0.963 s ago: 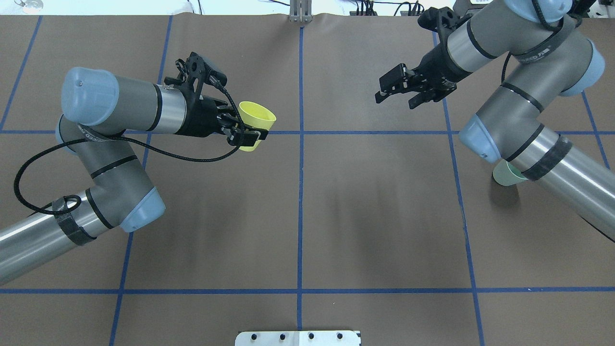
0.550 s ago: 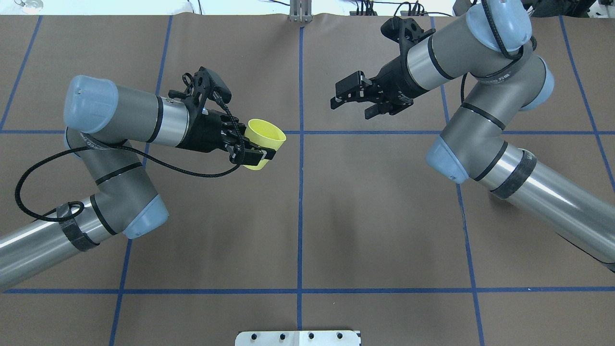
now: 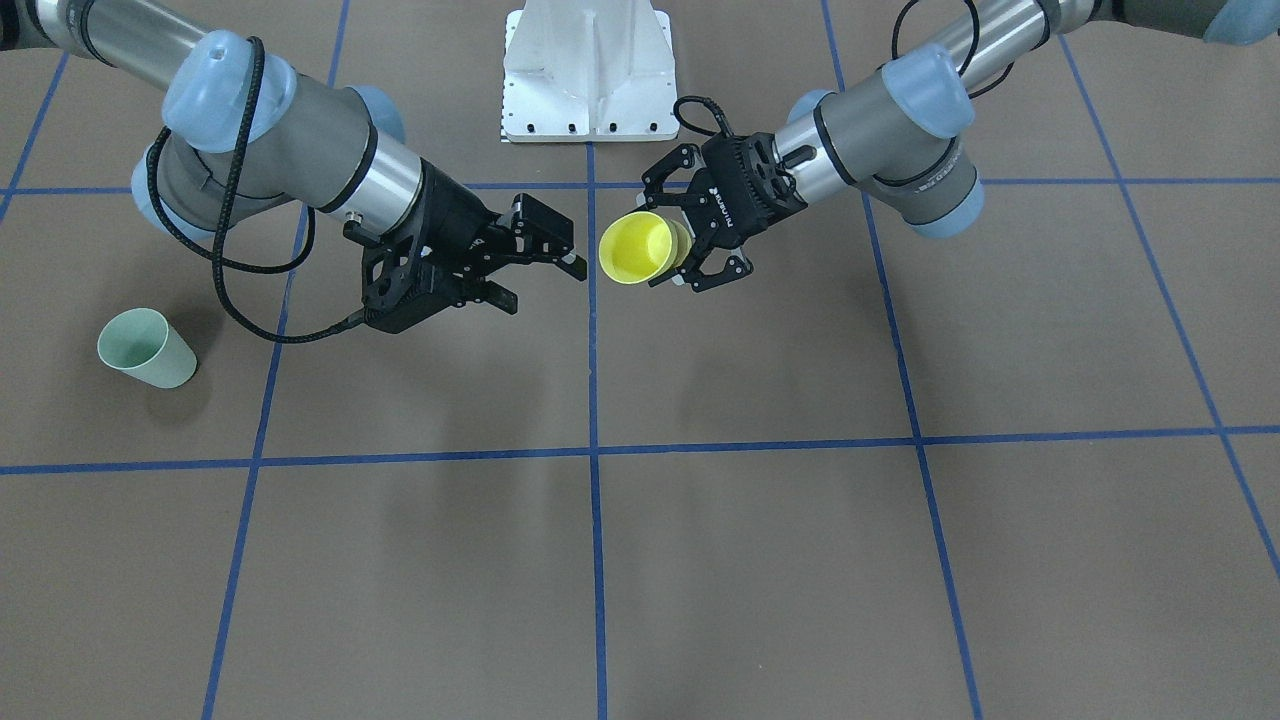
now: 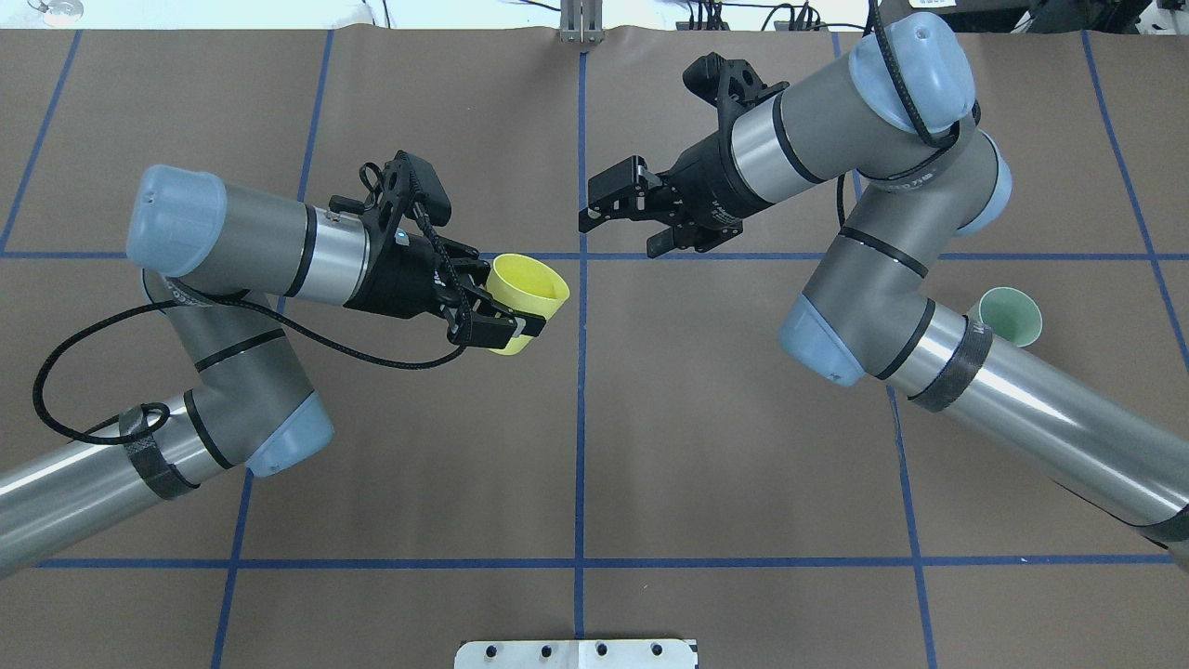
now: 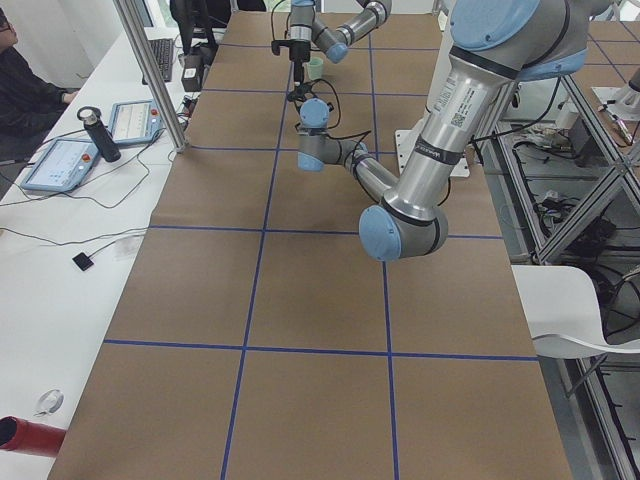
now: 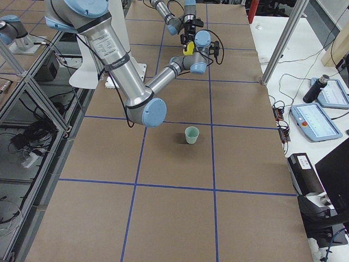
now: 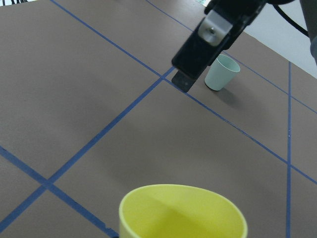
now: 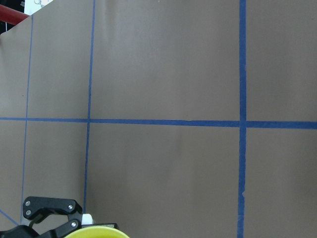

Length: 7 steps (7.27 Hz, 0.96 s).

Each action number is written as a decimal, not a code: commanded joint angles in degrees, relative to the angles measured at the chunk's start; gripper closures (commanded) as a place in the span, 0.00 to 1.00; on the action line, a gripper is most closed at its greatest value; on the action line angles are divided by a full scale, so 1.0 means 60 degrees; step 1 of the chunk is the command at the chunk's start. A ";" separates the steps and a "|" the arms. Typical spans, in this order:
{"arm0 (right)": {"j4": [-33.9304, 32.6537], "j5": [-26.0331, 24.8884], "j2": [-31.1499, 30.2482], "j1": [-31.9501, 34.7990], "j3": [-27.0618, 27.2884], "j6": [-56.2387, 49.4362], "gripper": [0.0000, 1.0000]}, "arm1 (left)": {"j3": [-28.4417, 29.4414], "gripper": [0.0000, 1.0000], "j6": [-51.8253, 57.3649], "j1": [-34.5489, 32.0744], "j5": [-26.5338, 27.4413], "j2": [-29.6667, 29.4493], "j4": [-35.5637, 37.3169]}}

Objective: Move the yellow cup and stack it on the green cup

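Note:
The yellow cup (image 4: 528,295) is held above the table just left of the centre line, tilted, its mouth turned toward the right arm. My left gripper (image 4: 514,303) is shut on it by the wall; the front view shows the same yellow cup (image 3: 638,248) and left gripper (image 3: 673,246). My right gripper (image 4: 619,232) hangs open with nothing in it just across the centre line, a short gap from the cup; the front view also shows this right gripper (image 3: 545,283). The green cup (image 4: 1012,317) stands upright on the table at the right, beside the right forearm, and the green cup (image 3: 146,347) is in the front view too.
A white base plate (image 3: 588,70) sits at the robot's side of the table. Blue tape lines (image 4: 581,418) divide the brown mat. A person sits at a side bench (image 5: 60,150) with tablets beyond the far table edge. The right forearm (image 4: 1040,418) crosses low near the green cup.
The right arm has swung left toward the centre line, uncovering the green cup. The left arm has carried the yellow cup right and slightly toward the robot. Both grippers kept their states.

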 commanded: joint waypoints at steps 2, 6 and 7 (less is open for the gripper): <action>-0.0008 0.0002 -0.0051 -0.0393 0.0010 0.0069 0.08 | -0.0005 0.82 -0.0001 0.0089 -0.0007 -0.0013 -0.0222; -0.0052 0.0512 -0.0036 -0.0512 0.0054 0.0098 0.11 | 0.0112 0.82 -0.0001 0.0089 0.0008 -0.0057 -0.0222; -0.0081 0.0543 -0.0050 -0.0541 0.0054 0.0098 0.11 | 0.0141 0.82 -0.0001 0.0075 0.0008 -0.0057 -0.0222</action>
